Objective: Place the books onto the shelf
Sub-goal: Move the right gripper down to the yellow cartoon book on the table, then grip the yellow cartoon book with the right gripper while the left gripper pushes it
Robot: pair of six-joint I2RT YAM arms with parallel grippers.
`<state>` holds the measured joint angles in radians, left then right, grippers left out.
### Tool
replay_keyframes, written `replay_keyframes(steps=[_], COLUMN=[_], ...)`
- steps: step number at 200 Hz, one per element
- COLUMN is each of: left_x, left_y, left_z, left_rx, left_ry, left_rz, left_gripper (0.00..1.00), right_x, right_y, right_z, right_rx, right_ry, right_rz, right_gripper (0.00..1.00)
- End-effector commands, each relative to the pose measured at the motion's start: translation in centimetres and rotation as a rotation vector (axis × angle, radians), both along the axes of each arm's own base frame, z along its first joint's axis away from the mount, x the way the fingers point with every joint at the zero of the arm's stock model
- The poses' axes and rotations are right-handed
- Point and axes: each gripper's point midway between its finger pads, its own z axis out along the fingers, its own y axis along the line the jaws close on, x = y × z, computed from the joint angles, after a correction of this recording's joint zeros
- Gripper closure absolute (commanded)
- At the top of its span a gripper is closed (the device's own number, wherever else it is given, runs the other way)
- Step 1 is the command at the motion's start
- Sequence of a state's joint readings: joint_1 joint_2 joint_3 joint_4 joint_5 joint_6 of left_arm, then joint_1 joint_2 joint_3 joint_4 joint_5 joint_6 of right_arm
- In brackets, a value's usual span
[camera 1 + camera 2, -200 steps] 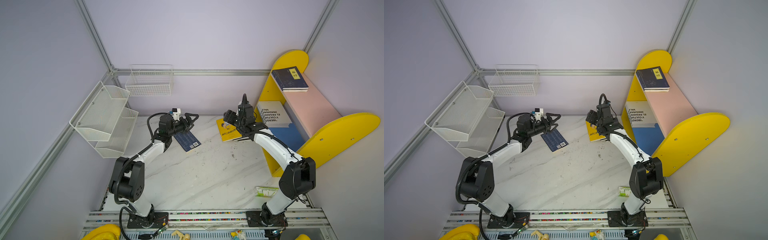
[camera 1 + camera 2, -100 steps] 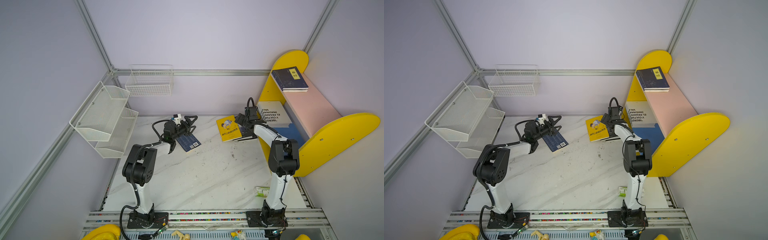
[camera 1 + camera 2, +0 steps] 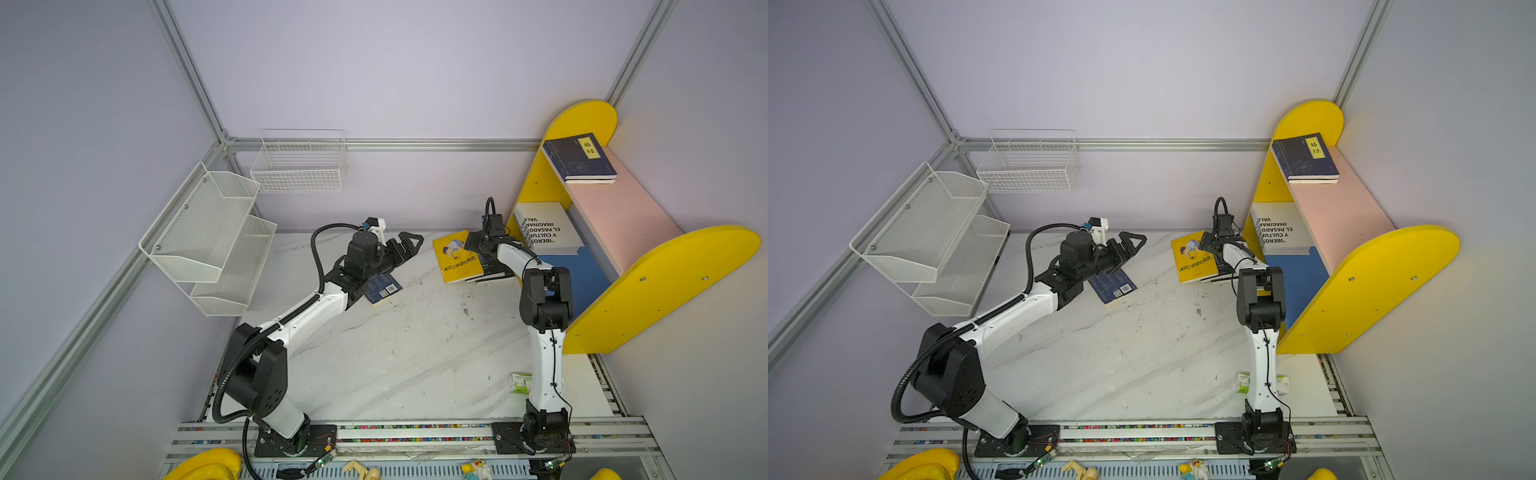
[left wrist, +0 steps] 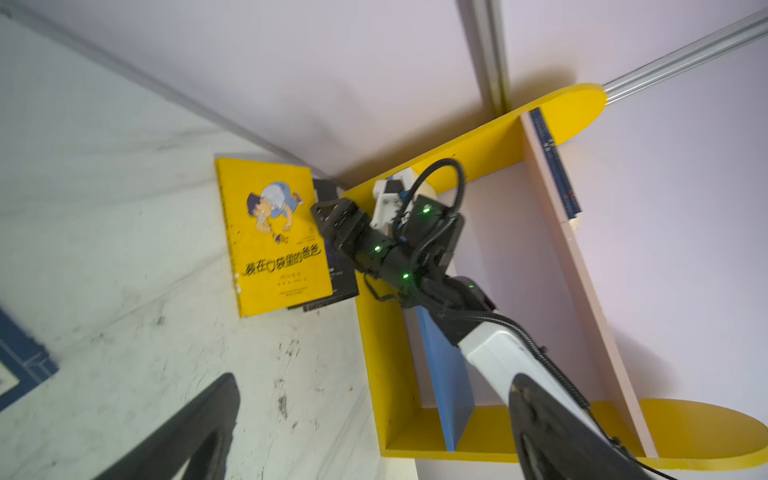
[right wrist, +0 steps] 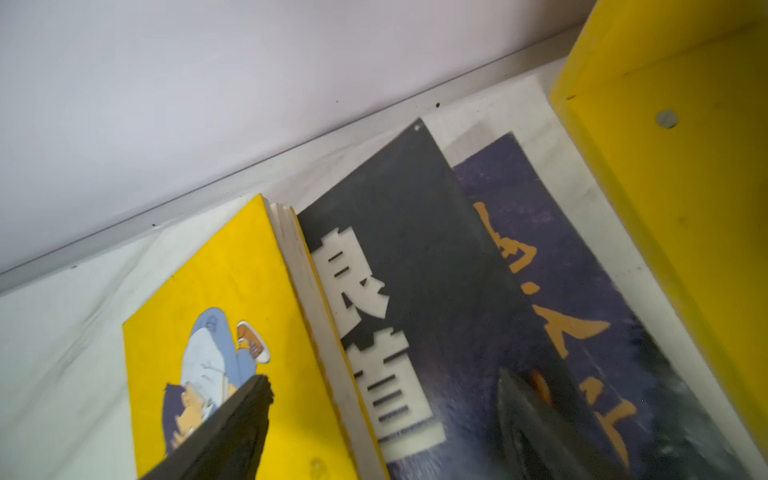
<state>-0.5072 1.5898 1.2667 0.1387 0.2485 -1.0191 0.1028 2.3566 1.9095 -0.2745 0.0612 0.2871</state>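
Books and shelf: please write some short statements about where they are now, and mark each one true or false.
1. The yellow book lies on the table, partly over dark books. True.
2. A navy book lies on the pink board. True.
3. The white book lies on the pink board. False: it lies on the blue board.
4. The left gripper holds a book. False: it is open and empty.

Glossy paperback (image 3: 456,257) — scuffed marble-look table (image 3: 415,353)

Yellow cartoon-cover paperback (image 3: 456,257) lies partly on two dark paperbacks (image 5: 415,270), right beside the yellow-sided wooden shelf (image 3: 665,282). Navy yellow-labelled book (image 3: 577,158) is on its top board, big white paperback (image 3: 544,228) on the lower one.
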Motion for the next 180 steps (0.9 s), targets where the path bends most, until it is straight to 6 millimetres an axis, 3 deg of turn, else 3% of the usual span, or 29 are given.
replay_keyframes(steps=[1, 25, 42, 86, 107, 120, 138, 180], left_x=[1.7, 3.0, 3.9, 5.5, 6.0, 6.2, 6.9, 8.5], left_y=[0.5, 0.2, 0.6, 0.5, -0.6, -0.9, -0.9, -0.6], left_z=[-0.5, -2.4, -4.8, -12.8, -15.3, -16.7, -18.2, -20.6], left_rx=[0.107, 0.198, 0.198, 0.213, 0.189, 0.194, 0.217, 0.319], left_ry=[-0.011, 0.086, 0.147, 0.320, 0.364, 0.390, 0.404, 0.405], left_rz=[0.024, 0.013, 0.035, 0.015, -0.032, -0.038, -0.041, -0.055], left_gripper=[0.01, 0.00, 0.00, 0.00, 0.00, 0.00, 0.00, 0.00], right_x=[-0.3, -0.6, -1.6, -6.9, -9.3, -10.3, -11.2, -12.5], right_y=[0.1, 2.0, 5.0, 12.2, 12.9, 13.3, 14.0, 15.9], right_z=[-2.9, -4.5, -5.1, -8.5, -9.7, -9.5, -8.9, -9.8], right_rx=[-0.034, -0.015, -0.024, -0.012, 0.021, 0.046, 0.046, 0.038], right_ry=[0.089, 0.125, 0.137, 0.219, 0.255, 0.248, 0.218, 0.242], right_rz=[0.050, 0.135, 0.241, 0.432, 0.408, 0.404, 0.429, 0.514], right_gripper=[0.18, 0.25, 0.30, 0.48, 0.54, 0.56, 0.56, 0.58])
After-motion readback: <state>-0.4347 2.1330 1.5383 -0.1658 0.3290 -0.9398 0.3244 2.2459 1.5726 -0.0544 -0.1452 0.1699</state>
